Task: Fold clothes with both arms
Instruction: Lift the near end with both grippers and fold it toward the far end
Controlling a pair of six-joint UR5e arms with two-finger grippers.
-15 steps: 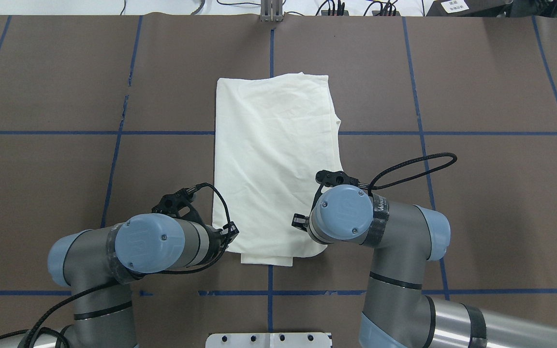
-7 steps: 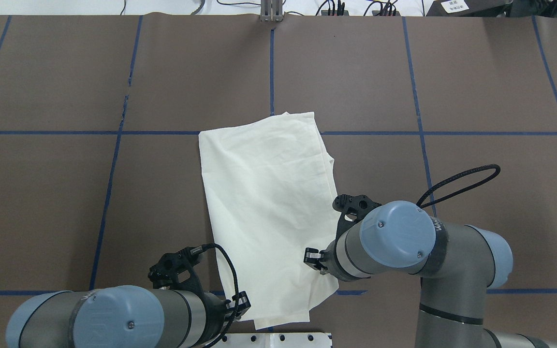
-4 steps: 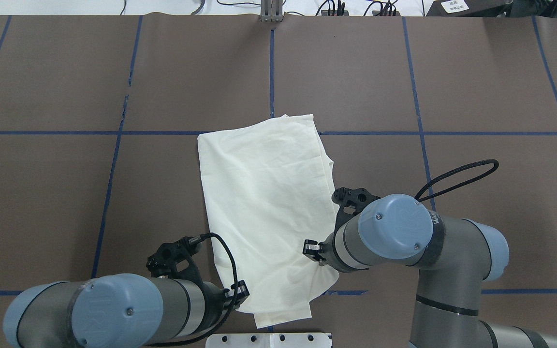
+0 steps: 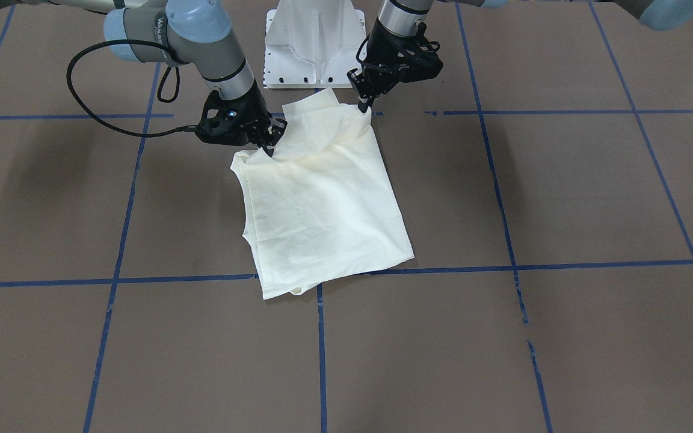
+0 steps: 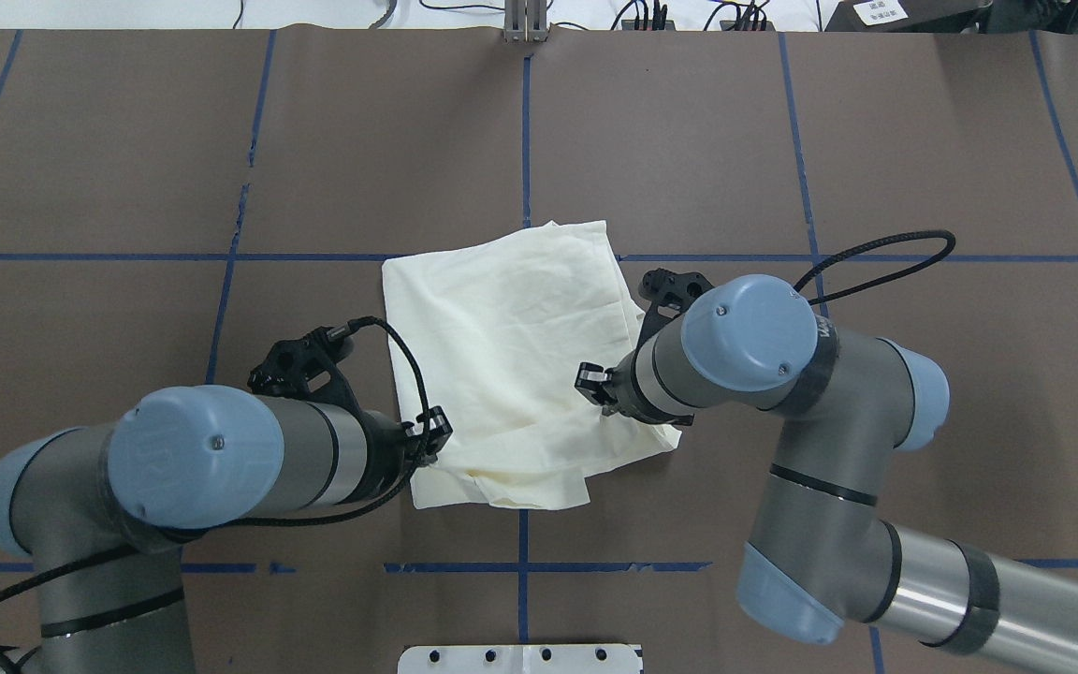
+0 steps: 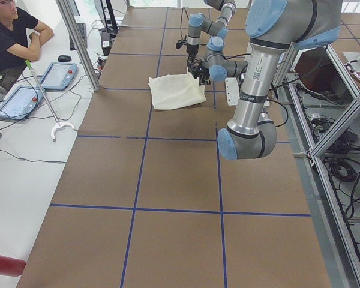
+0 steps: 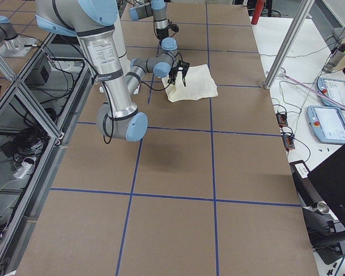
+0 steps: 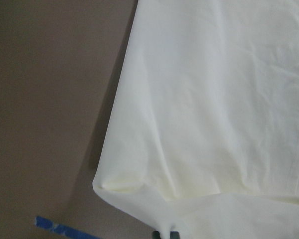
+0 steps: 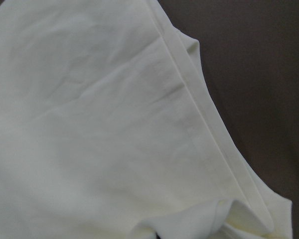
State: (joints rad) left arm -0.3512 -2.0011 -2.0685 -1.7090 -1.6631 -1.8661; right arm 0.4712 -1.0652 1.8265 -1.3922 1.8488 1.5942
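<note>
Left hand (image 4: 363, 103) and right hand (image 4: 267, 144) each pinch near corner of cream shirt (image 4: 322, 204), rest lying on table (image 4: 563, 180) (print hidden). Step, likely: folding near edge over. Next: lay it on far edge, corners matched.

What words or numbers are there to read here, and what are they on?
No text here can be quoted.
White letters on the black band of the right arm: too blurred to read.
The sticker on the left arm: too small to read.
The white label beyond the far edge of the table: too small to read.
The shirt: plain cream, no words showing.
</note>
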